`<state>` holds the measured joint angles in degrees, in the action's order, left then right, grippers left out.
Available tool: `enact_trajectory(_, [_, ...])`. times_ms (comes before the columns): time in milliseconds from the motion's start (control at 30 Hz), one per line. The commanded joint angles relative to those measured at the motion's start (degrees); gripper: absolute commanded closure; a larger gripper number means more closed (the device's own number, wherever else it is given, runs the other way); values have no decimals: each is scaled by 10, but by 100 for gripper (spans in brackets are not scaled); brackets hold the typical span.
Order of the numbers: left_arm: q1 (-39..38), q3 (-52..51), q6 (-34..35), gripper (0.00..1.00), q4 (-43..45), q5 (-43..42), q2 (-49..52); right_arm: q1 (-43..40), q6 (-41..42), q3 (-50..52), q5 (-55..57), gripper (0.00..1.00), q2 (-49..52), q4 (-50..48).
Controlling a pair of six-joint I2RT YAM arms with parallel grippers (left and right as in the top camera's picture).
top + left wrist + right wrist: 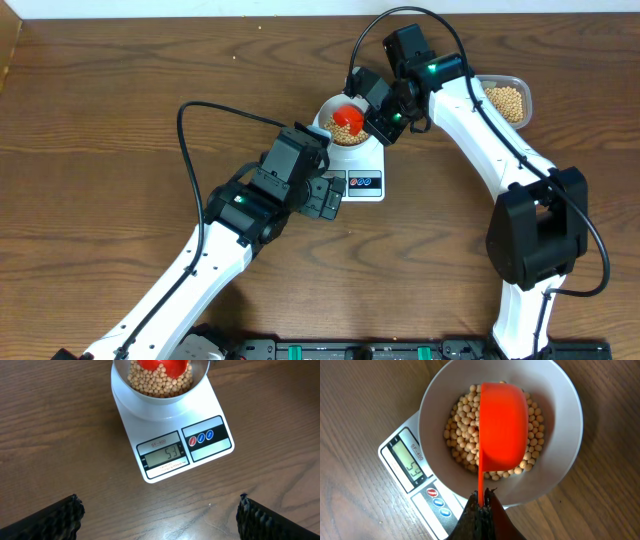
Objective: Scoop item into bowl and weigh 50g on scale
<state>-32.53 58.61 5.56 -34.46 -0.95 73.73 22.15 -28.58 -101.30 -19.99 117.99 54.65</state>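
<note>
The pale bowl (330,110) sits on the white scale (365,185) and holds many tan beans (462,425). My right gripper (481,496) is shut on the thin handle of an orange-red scoop (502,425), which hangs over the beans inside the bowl (560,415). In the overhead view the scoop (347,121) is in the bowl. The scale's display (165,456) faces my left wrist camera and seems to read 53. My left gripper (159,515) is open and empty over bare wood, just in front of the scale (210,415).
A clear plastic tub (522,92) with more beans (506,102) stands at the back right, behind my right arm. The scale's red and blue buttons (201,437) lie right of the display. The table is dark wood all round.
</note>
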Motion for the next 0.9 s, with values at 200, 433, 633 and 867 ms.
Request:
enact_trajectory(200, [0, 2, -6, 0, 0, 1, 0, -8, 33, -3, -23, 99, 4, -12])
enact_trajectory(433, [0, 3, -6, 0, 0, 1, 0, -19, 43, -10, -75, 99, 4, -15])
enact_trajectory(633, [0, 3, -5, 0, 0, 1, 0, -30, 48, -10, -114, 99, 0, -15])
enact_trajectory(867, [0, 2, -5, 0, 0, 1, 0, -48, 58, -11, -148, 99, -13, -15])
